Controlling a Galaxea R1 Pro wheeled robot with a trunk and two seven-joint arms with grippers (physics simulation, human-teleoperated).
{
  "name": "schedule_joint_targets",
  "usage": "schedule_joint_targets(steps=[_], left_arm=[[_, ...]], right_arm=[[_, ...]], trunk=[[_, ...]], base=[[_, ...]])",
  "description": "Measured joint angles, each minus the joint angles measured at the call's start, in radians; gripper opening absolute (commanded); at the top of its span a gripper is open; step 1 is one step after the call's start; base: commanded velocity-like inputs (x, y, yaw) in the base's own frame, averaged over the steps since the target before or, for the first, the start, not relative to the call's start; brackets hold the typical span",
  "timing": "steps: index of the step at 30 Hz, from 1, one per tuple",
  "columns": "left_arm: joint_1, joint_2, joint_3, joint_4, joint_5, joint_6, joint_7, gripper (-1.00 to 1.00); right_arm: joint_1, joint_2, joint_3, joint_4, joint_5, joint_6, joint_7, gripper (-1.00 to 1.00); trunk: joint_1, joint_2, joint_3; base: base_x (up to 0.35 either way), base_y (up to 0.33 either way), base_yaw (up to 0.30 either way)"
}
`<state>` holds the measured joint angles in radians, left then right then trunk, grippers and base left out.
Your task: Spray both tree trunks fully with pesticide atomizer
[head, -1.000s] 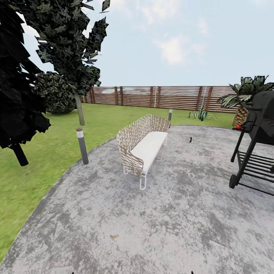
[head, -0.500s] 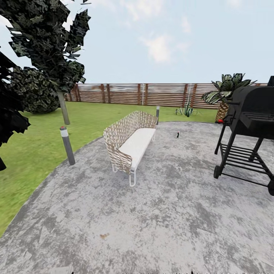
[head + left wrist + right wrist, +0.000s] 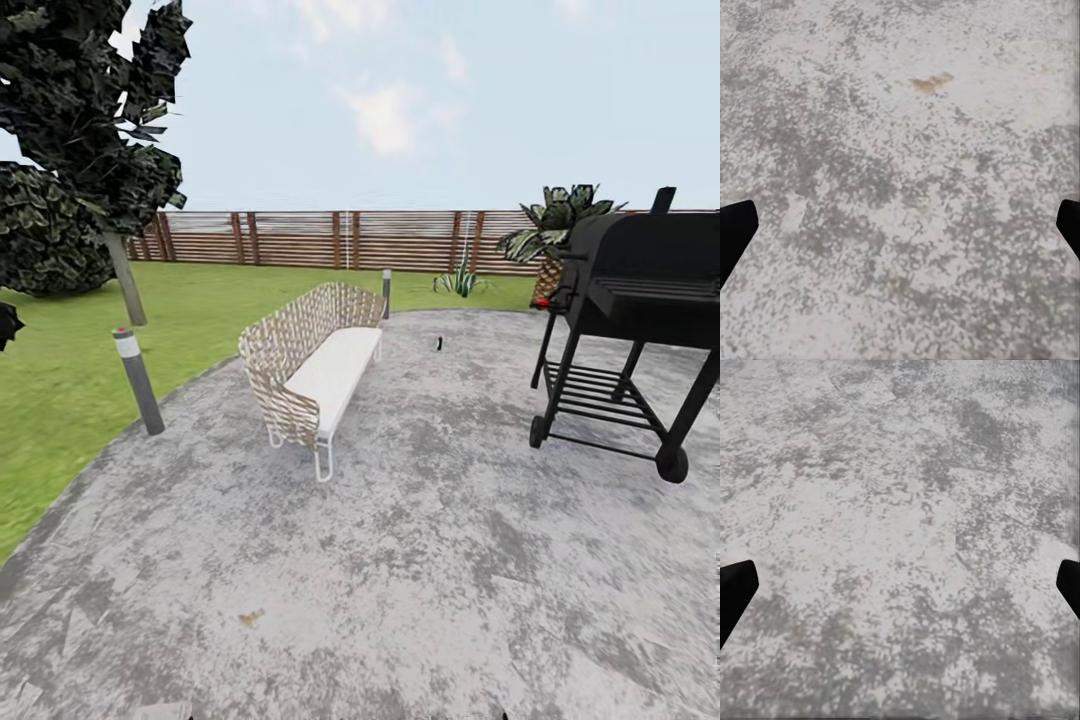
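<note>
Left hand: fingertips set wide apart at the frame's edges, nothing between them; faces bare mottled floor with one small orange fleck.

Right hand: likewise spread and empty, over plain grey paving.

Pesticide atomizer: tiny dark upright item, long axis vertical, standing on the floor well ahead of the robot at about 12 o'clock, a shade toward 1. It lies well apart from both hands; by my reckoning the right arm is marginally nearer, though the margin is too slight to settle the choice. A drive forward is needed before any reach.

Wicker bench: at 11 o'clock, to the atomizer's left, apart from it.

Black grill: at 2 o'clock, on wheels.

Bollard lamp: at 10 o'clock, on the paving's curved edge.

Tree: pale trunk on the lawn beyond the bollard.

Slat fence: closes the far side.
</note>
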<state>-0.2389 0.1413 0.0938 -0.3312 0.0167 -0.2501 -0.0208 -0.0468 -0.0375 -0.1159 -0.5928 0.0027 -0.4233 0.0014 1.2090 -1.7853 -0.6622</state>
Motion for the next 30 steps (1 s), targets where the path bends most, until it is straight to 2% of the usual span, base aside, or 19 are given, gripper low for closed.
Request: schedule_joint_targets(steps=[30], left_arm=[[0.0, 0.0, 0.0, 0.004, 0.0, 0.0, 0.0, 1.0]], right_arm=[[0.0, 0.001, 0.005, 0.001, -0.001, 0.0, 0.003, 1.0]], trunk=[[0.115, -0.21, -0.133]], base=[[0.0, 0.0, -0.196]])
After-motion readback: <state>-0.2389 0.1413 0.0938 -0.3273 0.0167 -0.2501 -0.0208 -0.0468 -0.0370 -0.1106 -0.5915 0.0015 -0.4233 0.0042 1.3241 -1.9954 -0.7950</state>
